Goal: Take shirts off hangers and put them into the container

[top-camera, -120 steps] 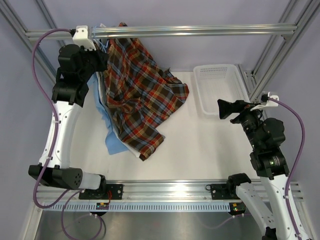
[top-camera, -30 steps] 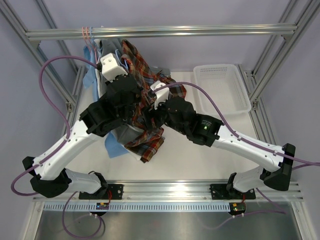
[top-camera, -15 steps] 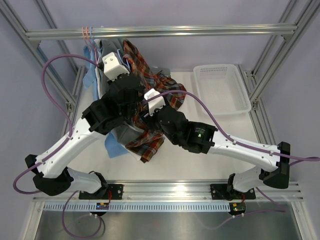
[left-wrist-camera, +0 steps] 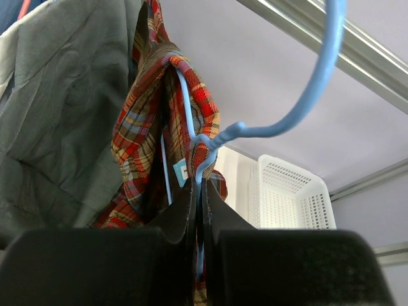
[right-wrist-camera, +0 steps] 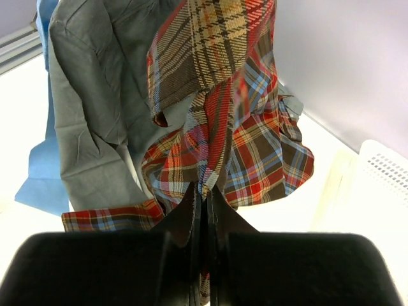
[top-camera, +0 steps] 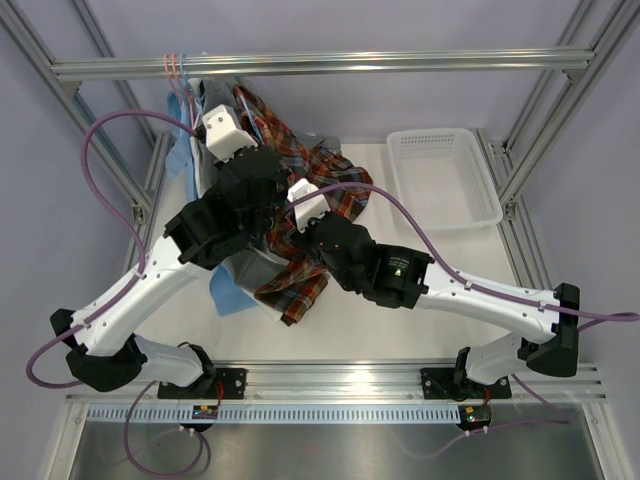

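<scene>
The top edge cuts off the blue hanger (left-wrist-camera: 255,131).

1. You can pass over the bare table (top-camera: 400,285) strip between the plaid shirt (top-camera: 300,288) and the container (top-camera: 398,185).
2. The left arm (top-camera: 215,220) and right arm (top-camera: 385,270) meet mid-table, blocking your near-side reach to the shirt.
3. The top rail (top-camera: 400,62) bars the way overhead.

From where I stand, the white bench (top-camera: 389,313) carries only a few things. At its far right corner a white mesh basket (top-camera: 398,190) stands flat on the surface, long side running away from the arms. Left of the middle, the lower end of a plaid shirt (top-camera: 300,290) lies rumpled on the bench. Touching it on the left, the hem of a light blue shirt (top-camera: 230,296) spreads flat, partly tucked under the plaid. The basket sits well apart from the cloth.
</scene>
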